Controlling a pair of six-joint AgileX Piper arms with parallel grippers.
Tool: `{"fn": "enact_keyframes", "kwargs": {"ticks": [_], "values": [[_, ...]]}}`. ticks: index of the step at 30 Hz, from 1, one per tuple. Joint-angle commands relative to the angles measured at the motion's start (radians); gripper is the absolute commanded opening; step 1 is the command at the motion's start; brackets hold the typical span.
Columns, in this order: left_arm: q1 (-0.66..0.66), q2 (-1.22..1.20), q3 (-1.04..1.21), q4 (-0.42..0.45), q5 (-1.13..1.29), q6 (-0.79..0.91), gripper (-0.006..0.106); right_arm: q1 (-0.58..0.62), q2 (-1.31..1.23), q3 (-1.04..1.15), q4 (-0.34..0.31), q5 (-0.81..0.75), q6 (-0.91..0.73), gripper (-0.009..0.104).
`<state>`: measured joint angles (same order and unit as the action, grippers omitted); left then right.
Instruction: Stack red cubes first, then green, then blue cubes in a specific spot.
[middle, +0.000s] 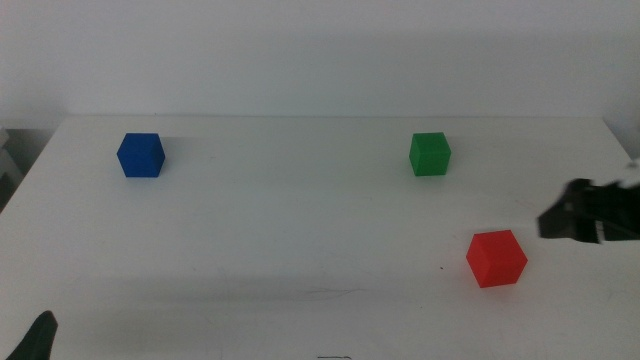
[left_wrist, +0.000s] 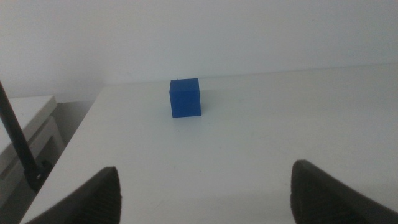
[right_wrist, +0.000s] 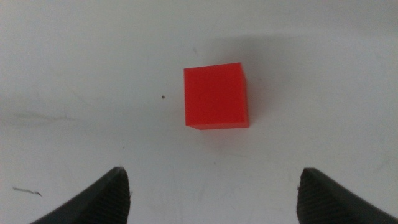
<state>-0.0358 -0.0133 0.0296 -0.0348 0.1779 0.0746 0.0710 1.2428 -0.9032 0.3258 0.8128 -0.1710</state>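
Middle view: on the white worktop (middle: 300, 230) the small dark blue matte cube (middle: 140, 155) sits near the far left corner, the small green matte cube (middle: 430, 154) toward the far right, and the small bright red matte cube (middle: 496, 258) near the right edge, closer to the front. My right claw (middle: 572, 218) comes in over the right edge, just beside the red cube and apart from it. My left claw (middle: 38, 338) waits at the front left corner.

Left wrist view: my left claw's (left_wrist: 205, 190) jaws stand wide apart, holding nothing, with the blue cube (left_wrist: 185, 98) well ahead near the worktop's edge.

Right wrist view: my right claw (right_wrist: 214, 190) is spread wide, and the red cube (right_wrist: 215, 96) lies ahead between the jaw lines, untouched. No cube face carries any writing.
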Motion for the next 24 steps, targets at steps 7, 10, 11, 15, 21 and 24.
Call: {"fn": "enact_keyframes", "kwargs": {"ticks": [7,10,11,15,21,24], "values": [[0.000,-0.020,-0.003,-0.004,-0.083,-0.005,0.094,0.121,0.264,-0.214,-0.166,0.068,0.061,0.075],[0.000,-0.020,-0.003,-0.004,-0.083,-0.005,0.094,0.147,0.336,-0.256,-0.214,0.070,0.104,0.074],[0.000,-0.020,-0.003,-0.004,-0.083,-0.005,0.094,0.151,0.353,-0.267,-0.226,0.067,0.112,0.074],[0.000,-0.020,-0.003,-0.004,-0.083,-0.005,0.094,0.156,0.423,-0.295,-0.237,0.044,0.137,0.074],[0.000,-0.020,-0.003,-0.004,-0.083,-0.005,0.094,0.157,0.487,-0.307,-0.229,0.015,0.140,0.074],[0.000,-0.020,-0.003,-0.004,-0.083,-0.005,0.094,0.157,0.512,-0.307,-0.231,-0.004,0.140,0.074]]}}
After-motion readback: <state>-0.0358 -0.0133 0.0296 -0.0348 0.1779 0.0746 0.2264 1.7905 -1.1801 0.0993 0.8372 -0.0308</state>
